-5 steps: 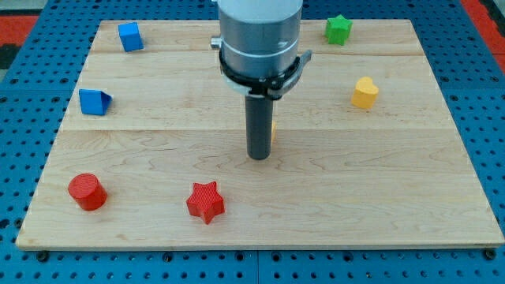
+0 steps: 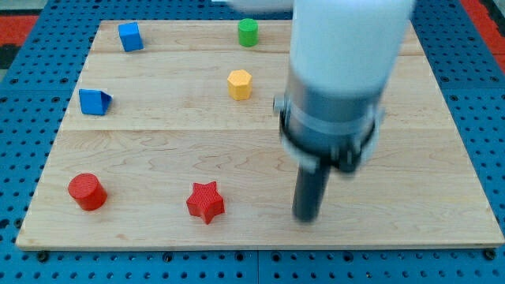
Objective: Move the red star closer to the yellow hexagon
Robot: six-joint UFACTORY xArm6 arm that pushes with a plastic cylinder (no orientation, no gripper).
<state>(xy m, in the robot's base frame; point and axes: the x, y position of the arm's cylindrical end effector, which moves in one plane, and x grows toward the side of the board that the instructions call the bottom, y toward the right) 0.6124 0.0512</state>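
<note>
Camera view takes in the whole wooden tabletop (image 2: 158, 158), and the biggest thing on it is the arm's pale body (image 2: 343, 63), blurred and looming over the view's right half. It hides a wide stretch of board behind it, so whether any blocks lie there cannot be told, and its top is cut off by the frame. Below it the tool is only a bare dark rod with no jaws to open or close, and it carries nothing. My tip (image 2: 305, 218) sits near the view's bottom edge, well to the view's right of the red star (image 2: 205, 202) and not touching it. The star lies at the view's bottom, left of centre, with the yellow hexagon (image 2: 240, 84) well apart from it towards the view's top and slightly right. The star looks like a small, rigid, light plastic piece that should slide easily on smooth wood. Its points likely make it twist if pushed off centre, so the best contact is probably on its lower side, square through its middle. Other blocks are a red cylinder (image 2: 87, 192), a blue block (image 2: 95, 102), a blue cube (image 2: 130, 36) and a green cylinder (image 2: 248, 32).
</note>
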